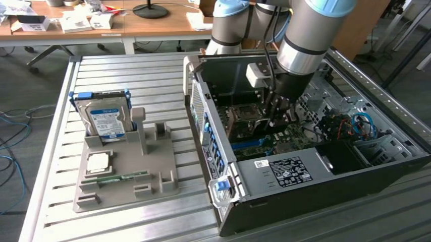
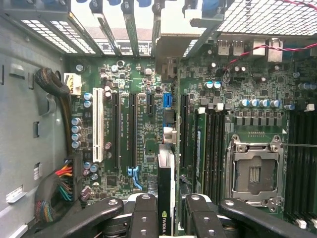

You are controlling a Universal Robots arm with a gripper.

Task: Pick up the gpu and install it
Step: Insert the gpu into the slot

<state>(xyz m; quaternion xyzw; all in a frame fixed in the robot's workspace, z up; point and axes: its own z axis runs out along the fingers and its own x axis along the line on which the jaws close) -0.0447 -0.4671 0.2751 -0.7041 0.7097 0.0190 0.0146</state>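
1. The installing step was in hand. The gripper (image 2: 167, 218) had its fingers (image 2: 144, 214) part-way closed on the gpu (image 2: 166, 186), held edge-on inside the open computer case (image 1: 336, 174), just above the motherboard (image 2: 143, 94).
2. The card hung near the long expansion slots (image 2: 133, 129); whether it touched one could not be told. Seating it likely called for its lower edge squared to a slot, then a straight press.
3. The case lay on its side on a slotted metal table (image 1: 121, 70), beside a grey holder (image 1: 158, 184) with a hard drive (image 1: 104, 118) standing in it.
4. Wooden desks (image 1: 161, 27) stood behind, and loose cables (image 1: 10, 126) lay on the floor.
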